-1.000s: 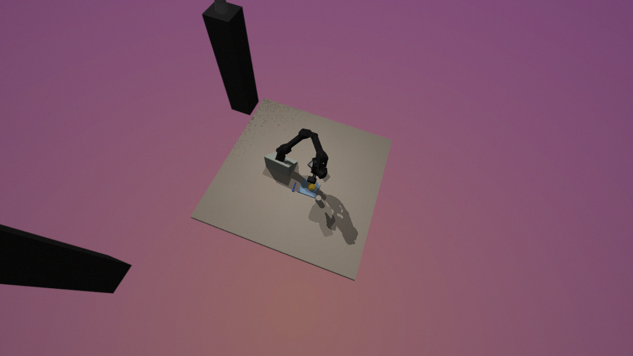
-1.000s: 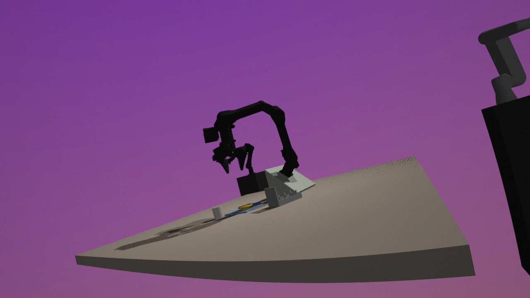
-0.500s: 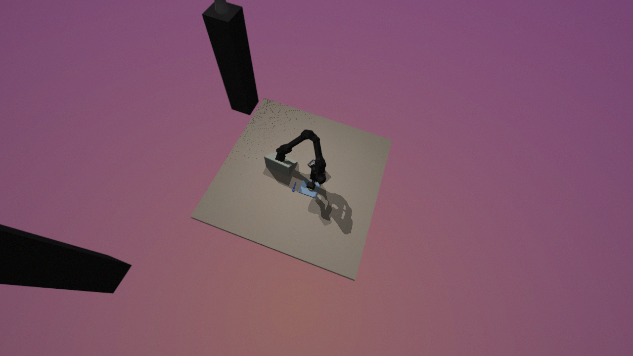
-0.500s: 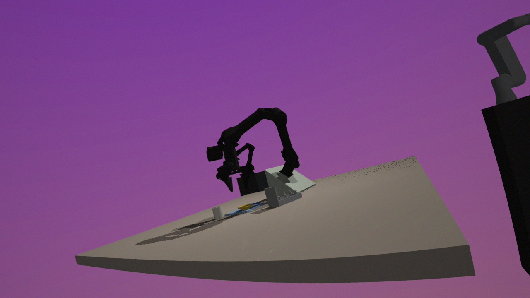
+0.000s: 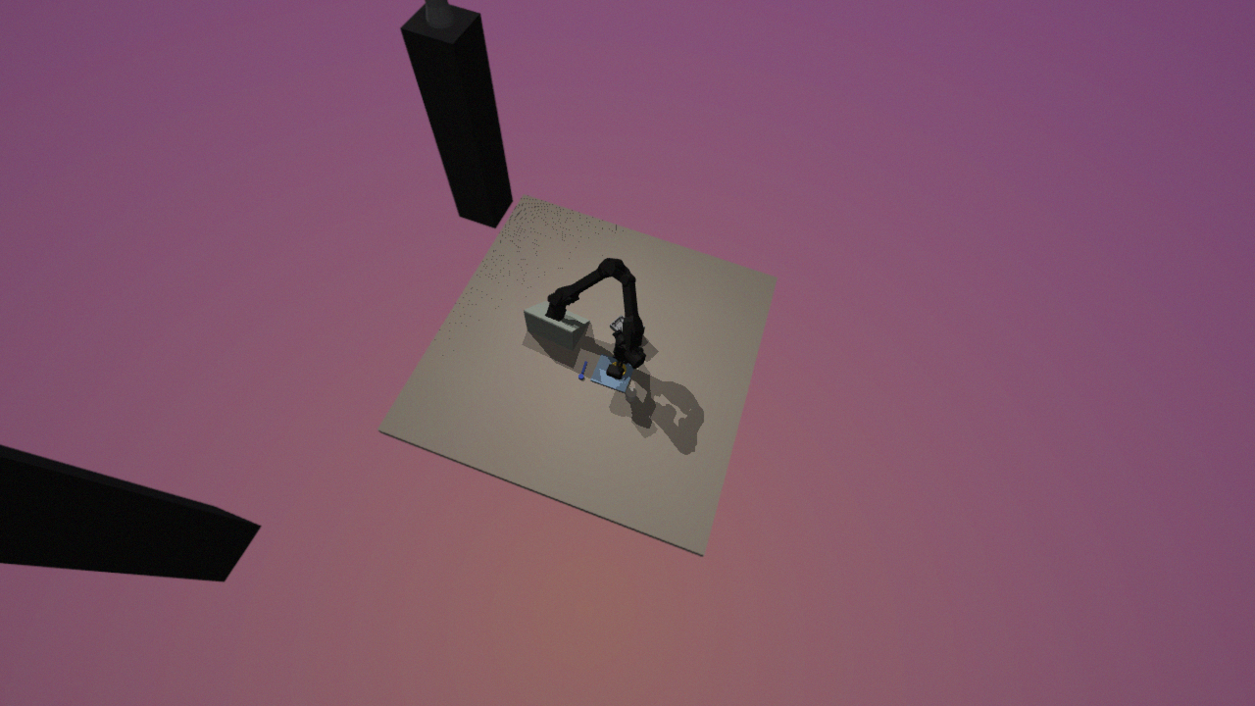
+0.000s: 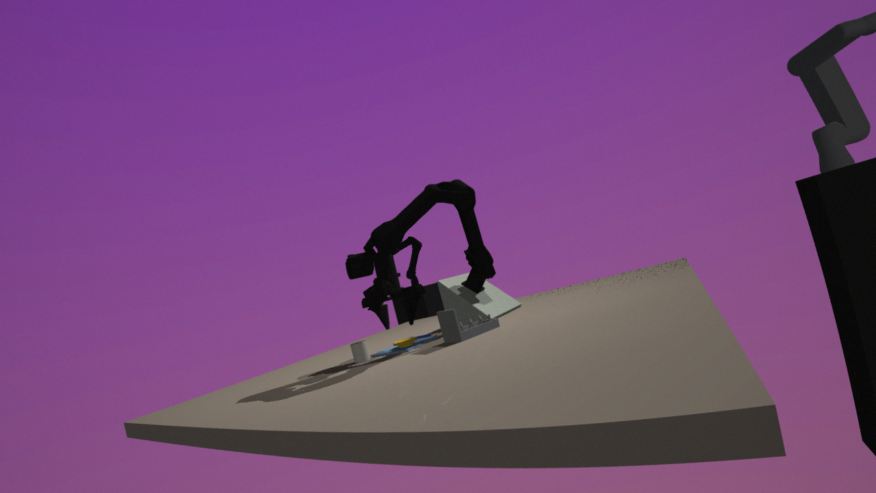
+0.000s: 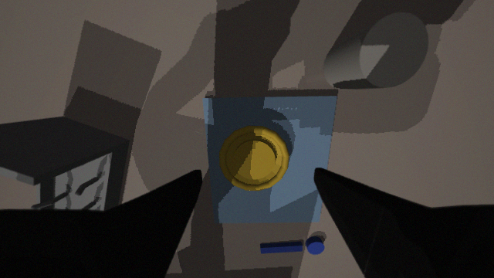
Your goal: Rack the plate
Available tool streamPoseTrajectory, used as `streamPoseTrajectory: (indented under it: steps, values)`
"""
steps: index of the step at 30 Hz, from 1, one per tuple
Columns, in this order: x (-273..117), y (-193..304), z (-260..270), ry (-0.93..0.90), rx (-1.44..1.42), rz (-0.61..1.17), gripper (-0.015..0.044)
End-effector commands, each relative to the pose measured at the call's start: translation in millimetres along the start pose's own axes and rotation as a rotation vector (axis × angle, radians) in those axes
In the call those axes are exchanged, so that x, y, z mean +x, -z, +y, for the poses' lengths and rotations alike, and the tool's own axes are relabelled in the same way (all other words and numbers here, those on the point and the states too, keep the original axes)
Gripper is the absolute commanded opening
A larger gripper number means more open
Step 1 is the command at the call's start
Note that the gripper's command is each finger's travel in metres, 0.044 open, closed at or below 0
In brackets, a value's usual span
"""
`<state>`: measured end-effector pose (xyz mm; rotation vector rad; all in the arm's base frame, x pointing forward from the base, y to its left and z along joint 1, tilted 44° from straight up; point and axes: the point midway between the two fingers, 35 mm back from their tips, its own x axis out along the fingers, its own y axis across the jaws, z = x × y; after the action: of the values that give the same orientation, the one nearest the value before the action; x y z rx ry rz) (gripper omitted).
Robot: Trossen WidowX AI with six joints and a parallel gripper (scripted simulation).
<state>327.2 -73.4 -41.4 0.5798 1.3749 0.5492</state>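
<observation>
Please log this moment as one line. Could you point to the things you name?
gripper (image 6: 399, 326) (image 7: 257, 174): open, above plate | plate (image 6: 404, 342) (image 7: 254, 158): flat on blue mat (image 6: 380, 353) (image 7: 309, 154) | rack (image 6: 449, 326) (image 7: 77, 133): no plate seen

black arm (image 5: 629, 302) bent over blue mat (image 5: 600, 378)

A round yellow plate (image 6: 404, 342) (image 7: 254, 157) with a smooth, faintly satin, plastic-looking finish lies at the centre of a smooth, matt blue rectangular mat (image 6: 382, 352) (image 7: 305, 154). At the wrist view's one o'clock, a pale grey cylinder (image 6: 360, 351) (image 7: 343, 62) looks smooth and matt; at six o'clock, a dark blue rod (image 7: 282, 247) appears like plain plastic.
</observation>
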Motion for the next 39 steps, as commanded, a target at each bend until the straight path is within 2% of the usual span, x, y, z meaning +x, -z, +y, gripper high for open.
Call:
streamPoseTrajectory:
  steps: [1,27,39]
  values:
    - [11.9,2.9,0.4,-0.01,0.01,0.013,0.04]
    - [52.7,7.8,1.8,-0.013,0.01,0.013,0.04]
    - [53.7,8.0,1.9,-0.013,0.01,0.013,0.0381]
